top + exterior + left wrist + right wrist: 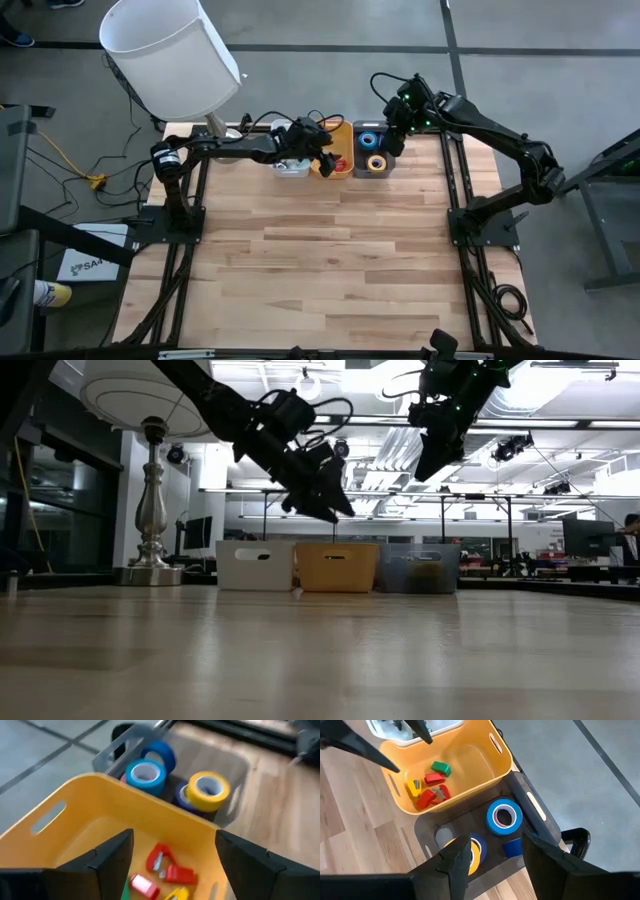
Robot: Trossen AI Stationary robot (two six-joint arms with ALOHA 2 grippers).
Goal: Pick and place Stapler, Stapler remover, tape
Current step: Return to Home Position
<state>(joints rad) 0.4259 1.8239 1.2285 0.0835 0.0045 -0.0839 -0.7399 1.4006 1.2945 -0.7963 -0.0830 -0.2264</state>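
Sorting looks finished: tape rolls (504, 817) lie in the grey bin (427, 820), small staplers (432, 795) in the yellow bin (470, 757) (both at the worktop's (330, 270) far edge). The left gripper (173, 832) hovers over the yellow bin and the right gripper (495, 842) over the grey one, each partly open and empty. Homing is in hand, I judge: lift clear of the rims, then retract.

3 bins: 1 white bin (255, 565), 1 yellow bin (338, 567), 1 gray bin (420, 568). Tape: 2 blue rolls (504, 817), 1 yellow roll (207, 790), 1 purple roll (181, 795). 3 red staplers (425, 799), 1 green stapler (440, 768), 1 yellow stapler (414, 787).
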